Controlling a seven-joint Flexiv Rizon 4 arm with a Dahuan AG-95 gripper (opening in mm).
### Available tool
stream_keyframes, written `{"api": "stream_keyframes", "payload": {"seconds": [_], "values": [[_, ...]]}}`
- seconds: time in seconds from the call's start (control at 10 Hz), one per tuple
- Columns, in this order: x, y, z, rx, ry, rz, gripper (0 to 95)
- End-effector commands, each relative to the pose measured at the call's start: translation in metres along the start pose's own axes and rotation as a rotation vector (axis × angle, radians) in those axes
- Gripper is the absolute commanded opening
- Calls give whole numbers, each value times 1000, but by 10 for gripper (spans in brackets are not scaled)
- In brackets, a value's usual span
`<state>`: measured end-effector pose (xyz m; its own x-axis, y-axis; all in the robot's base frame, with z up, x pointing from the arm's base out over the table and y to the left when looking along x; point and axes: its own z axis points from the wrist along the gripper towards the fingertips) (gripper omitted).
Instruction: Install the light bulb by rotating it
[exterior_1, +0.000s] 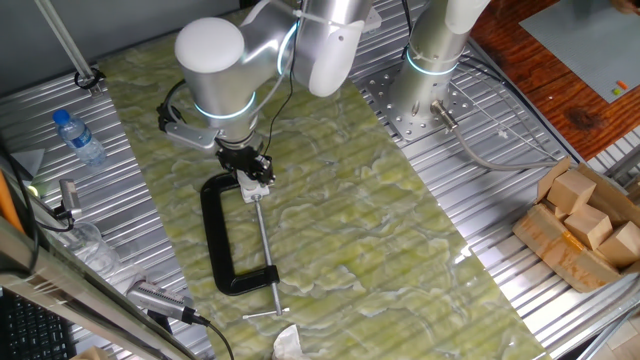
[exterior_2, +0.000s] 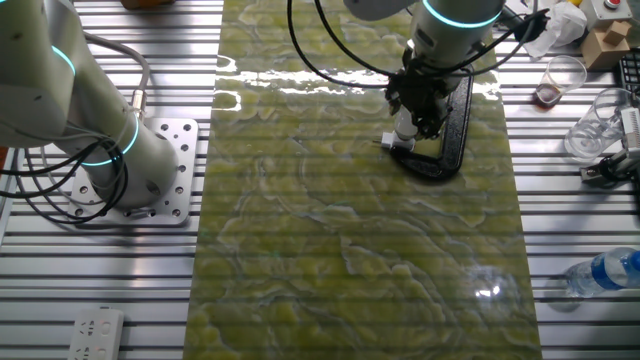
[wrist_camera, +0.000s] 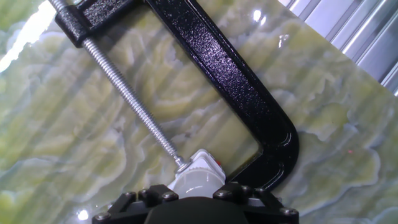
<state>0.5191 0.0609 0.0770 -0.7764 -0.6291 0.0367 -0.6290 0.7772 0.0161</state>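
The black C-clamp (exterior_1: 215, 240) lies on the green mat and pins the white blocky socket fitting (wrist_camera: 205, 160) under its screw (wrist_camera: 130, 99). My gripper (exterior_1: 255, 168) stands right over that fitting, at the clamp's closed end (exterior_2: 455, 130). In the hand view the small white light bulb (wrist_camera: 198, 185) sits between my two black fingertips (wrist_camera: 160, 196), its far end meeting the socket fitting. The fingertips press on both sides of the bulb. In the other fixed view the bulb shows in my gripper (exterior_2: 412, 125); the fitting (exterior_2: 398, 143) shows just below it.
A clear bottle with a blue cap (exterior_1: 78, 137) lies on the metal table left of the mat. A cardboard box of wooden blocks (exterior_1: 585, 225) stands at the right. A second arm's base (exterior_1: 430, 90) is bolted behind the mat. Plastic cups (exterior_2: 565, 80) stand near the clamp side.
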Motion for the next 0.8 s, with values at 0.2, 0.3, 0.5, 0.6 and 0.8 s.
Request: {"api": "stream_keyframes", "payload": {"seconds": [0.2,0.3,0.5,0.6,0.8], "values": [[0,0,1,3,-5,1,380],[0,0,1,5,-7,1,190],[0,0,1,9,-11,-5,0],[0,0,1,13,-16,-8,0],[0,0,2,13,-16,-4,0]]}}
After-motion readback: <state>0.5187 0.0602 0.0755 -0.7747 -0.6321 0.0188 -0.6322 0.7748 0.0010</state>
